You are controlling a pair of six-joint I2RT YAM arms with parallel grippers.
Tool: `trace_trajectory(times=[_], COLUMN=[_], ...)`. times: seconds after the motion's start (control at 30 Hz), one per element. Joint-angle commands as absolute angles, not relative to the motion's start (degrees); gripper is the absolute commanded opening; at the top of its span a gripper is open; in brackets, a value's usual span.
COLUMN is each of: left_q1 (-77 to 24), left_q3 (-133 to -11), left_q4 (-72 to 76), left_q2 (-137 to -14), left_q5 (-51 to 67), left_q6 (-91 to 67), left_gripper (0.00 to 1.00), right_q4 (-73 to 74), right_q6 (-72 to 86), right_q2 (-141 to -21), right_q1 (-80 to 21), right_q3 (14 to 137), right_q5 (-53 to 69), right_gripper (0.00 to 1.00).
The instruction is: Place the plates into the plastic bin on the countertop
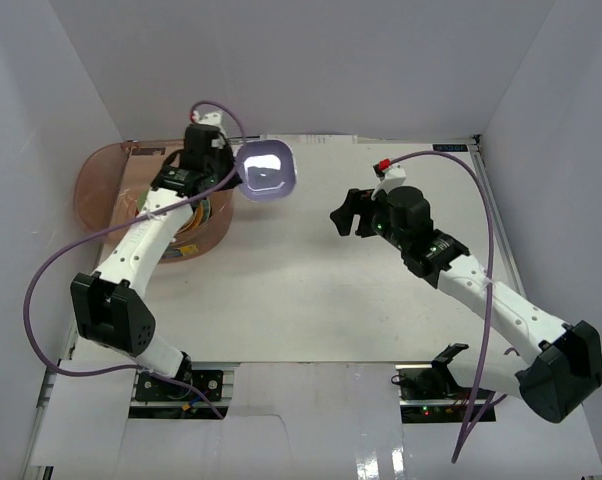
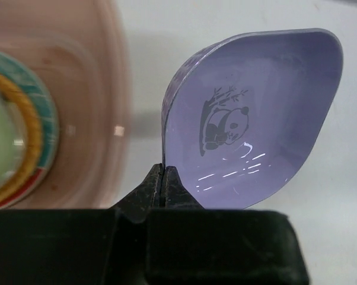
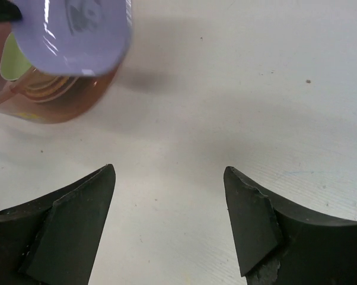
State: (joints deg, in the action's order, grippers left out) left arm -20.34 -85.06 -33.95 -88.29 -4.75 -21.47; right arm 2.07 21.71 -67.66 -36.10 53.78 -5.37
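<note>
Pinch on the rim of the lavender plate (image 2: 255,119) by the left gripper (image 2: 163,178), jaws pressed together on the thin edge and nothing else between them. Held clear of the countertop (image 1: 311,290) and tipped up on edge, panda print facing the wrist camera. Hangs just beside the right rim of the plastic bin (image 1: 91,180), outside it, over bare white surface and not over the opening.

Bin to the left of the jaws, plate sticking out to the right of them, away from the tub. So a sideways carry toward the robot's left called for, across the rim, before any letting go. Clearance of the plate's lower edge above that rim hard to judge from these views; possibly enough, not certain. Already in the bin: stacked plates (image 2: 24,119), a green one on top of a striped, orange-banded one.

Right gripper (image 3: 169,178) spread wide and empty, high over the countertop, well apart from both plate and bin. Left arm plainly the nearer and the one carrying; no part for the right in this drop, by the look of it.
</note>
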Motion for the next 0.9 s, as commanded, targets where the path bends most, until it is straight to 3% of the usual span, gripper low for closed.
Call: trace_trajectory(times=[0.0, 0.3, 0.67, 0.7, 0.8, 0.83, 0.87], left_q1=[-10.5, 10.7, 12.9, 12.9, 12.9, 12.9, 12.8], left_q3=[-87.8, -78.2, -79.5, -79.5, -79.0, -78.9, -79.0], left_q4=[-36.5, -32.4, -33.7, -33.7, -33.8, -33.7, -33.7], left_q2=[-83.9, -82.7, -92.0, -92.8, -93.5, -93.4, -93.3], left_q5=[-3.0, -3.1, -8.5, -8.5, -9.1, -8.9, -8.5], left_q6=[-22.3, -25.3, -21.4, -21.1, -21.2, -21.3, -21.5], left_gripper=[0.00, 0.00, 0.03, 0.06, 0.36, 0.66, 0.77], right_q4=[2.4, 0.7, 0.7, 0.7, 0.7, 0.7, 0.7], right_q6=[19.8, 20.1, 19.2, 19.2, 19.3, 19.4, 19.4], right_q2=[-63.7, -63.4, -64.5, -64.7, -65.5, -65.7, -65.8], right_q1=[-36.3, -36.4, -36.4, -36.4, -36.4, -36.4, -36.4], right_q3=[50.3, 43.3, 42.7, 42.9, 43.4, 43.8, 43.9], right_q5=[-4.5, -0.5, 1.1, 1.4, 1.4, 1.3, 1.2], right_gripper=[0.80, 0.79, 0.79, 0.79, 0.79, 0.79, 0.79])
